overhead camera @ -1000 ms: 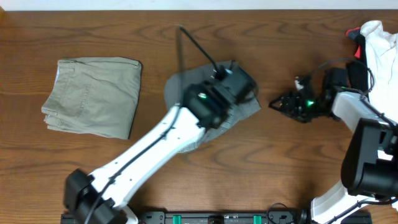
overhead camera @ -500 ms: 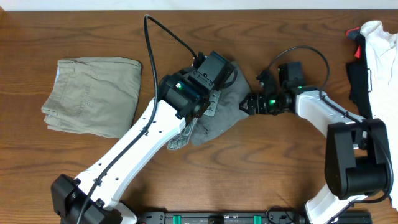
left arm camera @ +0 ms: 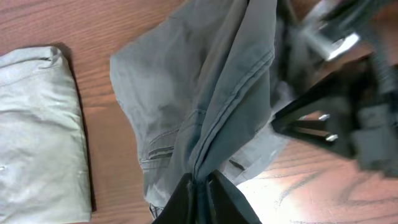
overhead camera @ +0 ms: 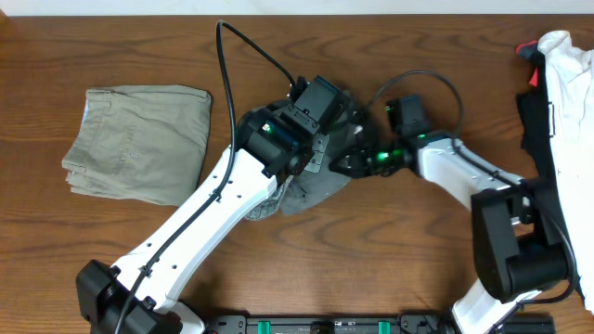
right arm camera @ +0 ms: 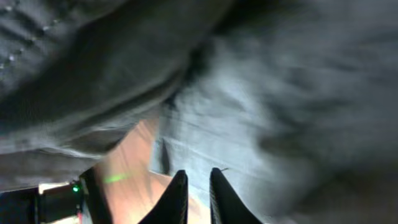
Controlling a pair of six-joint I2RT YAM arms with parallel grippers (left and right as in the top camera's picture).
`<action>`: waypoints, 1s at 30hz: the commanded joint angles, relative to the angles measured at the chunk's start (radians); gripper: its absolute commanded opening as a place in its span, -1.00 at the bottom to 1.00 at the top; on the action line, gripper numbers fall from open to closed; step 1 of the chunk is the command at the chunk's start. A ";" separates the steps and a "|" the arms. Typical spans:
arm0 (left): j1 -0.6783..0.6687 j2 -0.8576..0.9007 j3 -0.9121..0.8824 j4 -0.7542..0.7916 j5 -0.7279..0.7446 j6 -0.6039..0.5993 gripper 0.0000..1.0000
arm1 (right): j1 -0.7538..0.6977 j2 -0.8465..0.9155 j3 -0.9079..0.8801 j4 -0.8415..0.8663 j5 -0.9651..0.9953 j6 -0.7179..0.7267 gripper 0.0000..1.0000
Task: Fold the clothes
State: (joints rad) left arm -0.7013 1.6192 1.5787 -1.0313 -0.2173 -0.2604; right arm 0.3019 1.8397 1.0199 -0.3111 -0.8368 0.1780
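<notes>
We find the shorts near the middle of the table, with the left gripper on a raised fold of them and the right gripper at their right edge, just beside the left arm's wrist. Well apart to the left lies a second pair of shorts, a strip of table between the two pairs. At the far right edge sits a heap of garments.

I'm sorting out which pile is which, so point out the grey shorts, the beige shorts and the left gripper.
grey shorts [left arm camera: 186, 81], left wrist view, upper fabric panel.
beige shorts [overhead camera: 139, 144], overhead view, middle of folded stack.
left gripper [left arm camera: 199, 182], left wrist view, between fingertips.
</notes>
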 commanded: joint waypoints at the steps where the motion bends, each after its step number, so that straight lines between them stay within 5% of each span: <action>1: 0.005 -0.026 0.014 0.003 -0.032 0.018 -0.88 | 0.070 -0.007 0.005 0.031 0.048 0.140 -0.89; 8: 0.005 -0.026 0.025 0.004 -0.032 0.018 -0.88 | 0.208 -0.005 0.005 0.074 0.392 0.466 -0.97; 15: 0.005 -0.027 0.065 0.000 -0.032 0.021 -0.88 | 0.312 0.047 0.005 0.188 0.560 0.584 -0.97; 22: 0.005 -0.028 0.114 -0.036 -0.067 0.033 -0.88 | 0.301 0.164 0.005 0.120 0.586 0.613 -0.98; 30: 0.005 -0.028 0.128 -0.068 -0.092 0.047 -0.88 | 0.126 0.136 0.005 -0.153 0.577 0.544 -0.97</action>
State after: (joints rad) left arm -0.7013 1.6184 1.6752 -1.0969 -0.2691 -0.2310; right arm 0.5282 1.9373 1.0866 -0.3725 -0.3927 0.7654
